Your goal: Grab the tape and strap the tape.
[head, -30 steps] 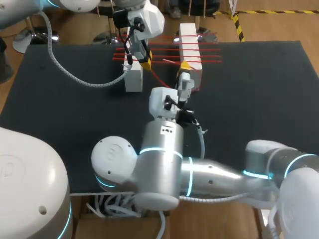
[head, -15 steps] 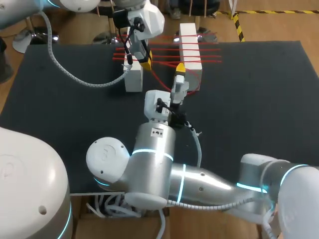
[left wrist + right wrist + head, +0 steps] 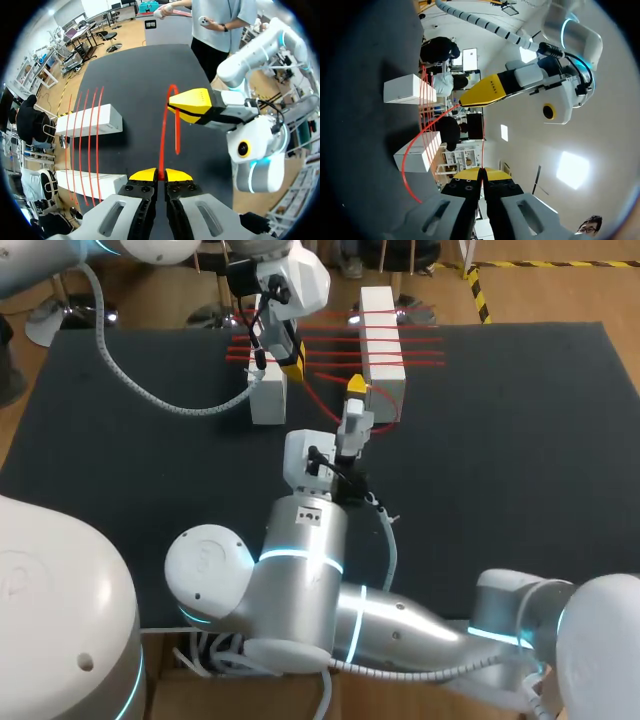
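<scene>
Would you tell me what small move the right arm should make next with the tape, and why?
Probably draw the right gripper a little away from the left gripper to take up slack: both are shut on the red tape, which curves in a loose loop between them beside the white blocks.

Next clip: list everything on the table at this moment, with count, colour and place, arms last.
tapes: six, red, five strips strung across both blocks, with one loose strip held by the two pincers.
white blocks: two, white, set apart on the table's far half.
table: one, black top, under everything.
left pincer: one, yellow tips, shut on the loose tape, over the left-hand block.
right pincer: one, yellow tips, shut on the loose tape, beside the right-hand block's near end.
</scene>
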Controlling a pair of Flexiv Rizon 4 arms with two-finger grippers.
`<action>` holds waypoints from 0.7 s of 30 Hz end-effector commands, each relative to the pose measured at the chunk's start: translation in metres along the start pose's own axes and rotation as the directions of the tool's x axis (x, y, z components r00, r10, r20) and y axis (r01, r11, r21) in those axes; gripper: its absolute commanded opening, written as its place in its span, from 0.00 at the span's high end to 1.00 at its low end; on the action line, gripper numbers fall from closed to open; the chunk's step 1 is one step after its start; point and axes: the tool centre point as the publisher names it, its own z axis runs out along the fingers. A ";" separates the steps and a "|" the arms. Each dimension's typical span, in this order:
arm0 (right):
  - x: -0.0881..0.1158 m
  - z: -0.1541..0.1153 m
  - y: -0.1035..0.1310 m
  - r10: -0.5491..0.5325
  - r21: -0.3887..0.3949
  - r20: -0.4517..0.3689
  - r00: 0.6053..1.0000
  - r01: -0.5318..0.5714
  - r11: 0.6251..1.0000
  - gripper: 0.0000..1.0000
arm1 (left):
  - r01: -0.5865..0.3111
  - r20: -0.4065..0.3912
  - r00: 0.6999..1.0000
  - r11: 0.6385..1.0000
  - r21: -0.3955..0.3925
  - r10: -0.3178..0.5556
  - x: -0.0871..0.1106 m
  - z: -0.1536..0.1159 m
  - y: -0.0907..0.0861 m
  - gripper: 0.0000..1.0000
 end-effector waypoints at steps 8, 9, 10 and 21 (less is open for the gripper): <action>-0.001 0.009 0.001 -0.031 0.042 0.024 0.999 0.030 0.999 1.00 | 0.001 0.000 1.000 1.000 -0.004 -0.001 0.000 -0.001 -0.001 1.00; -0.001 0.010 0.001 -0.037 0.049 0.027 0.999 0.036 0.998 1.00 | 0.001 0.000 1.000 1.000 -0.004 -0.001 0.000 -0.001 -0.001 1.00; -0.001 0.011 0.001 -0.041 0.057 0.026 0.999 0.039 0.998 1.00 | 0.001 0.000 1.000 1.000 -0.004 -0.001 0.000 -0.001 -0.001 1.00; 0.000 0.013 0.009 -0.043 0.084 0.012 0.999 0.042 0.996 1.00 | 0.001 0.000 1.000 1.000 -0.004 -0.001 0.000 -0.001 -0.001 1.00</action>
